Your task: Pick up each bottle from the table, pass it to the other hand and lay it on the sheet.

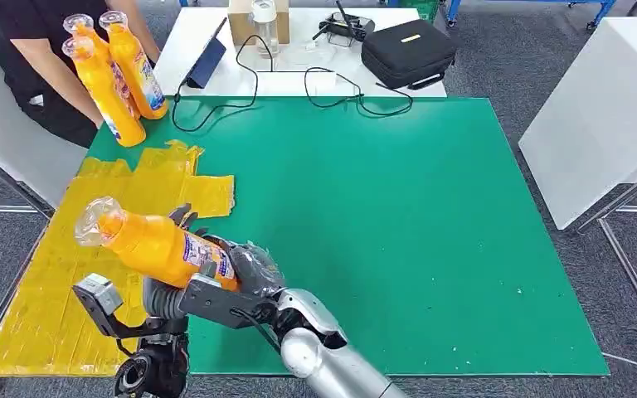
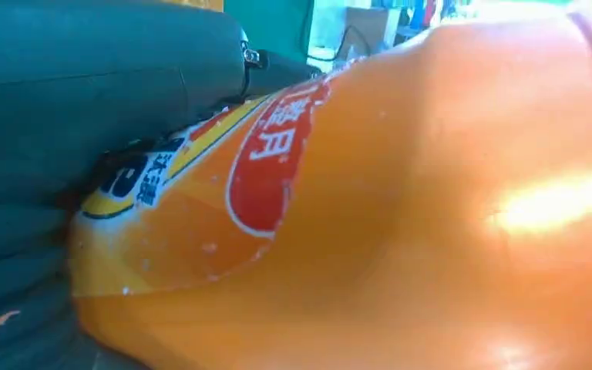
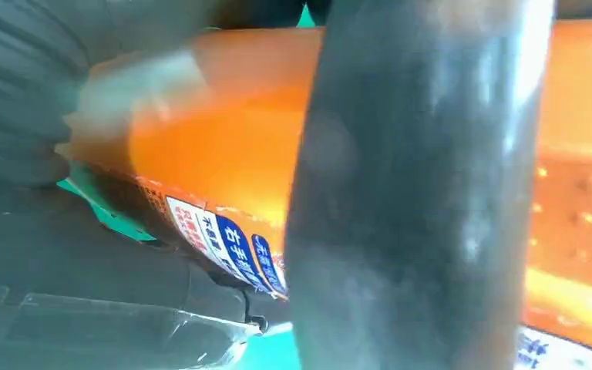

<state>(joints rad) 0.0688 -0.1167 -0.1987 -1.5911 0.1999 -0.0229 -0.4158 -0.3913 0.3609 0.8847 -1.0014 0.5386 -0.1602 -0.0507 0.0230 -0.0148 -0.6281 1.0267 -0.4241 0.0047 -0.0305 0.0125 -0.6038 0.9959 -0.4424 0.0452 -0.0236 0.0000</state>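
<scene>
The right robot hand [image 1: 245,269] and the left robot hand [image 1: 184,222] both grip the orange bottle [image 1: 153,245], fingers wrapped around its body. The bottle is tilted in the air above the edge of the yellow sheet [image 1: 46,290] on the green bench [image 1: 423,232]. Three more bottles [image 1: 116,70] stand at the far corner.

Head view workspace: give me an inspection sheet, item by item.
Surface: green mat on the table; yellow sheet over its left part, crumpled at the far end.
Job's things: orange bottle held tilted at the sheet's edge, cap end to the left; three more bottles stand at the far left corner.
Clutter: black case, tablet and cardboard box on the white table beyond.
Hands: right hand grips the bottle's base end, fingers wrapped across it; left hand holds it from beneath.
Cables: black cable trails onto the mat's far edge.
Surroundings: person far left; side table right; grey floor.
</scene>
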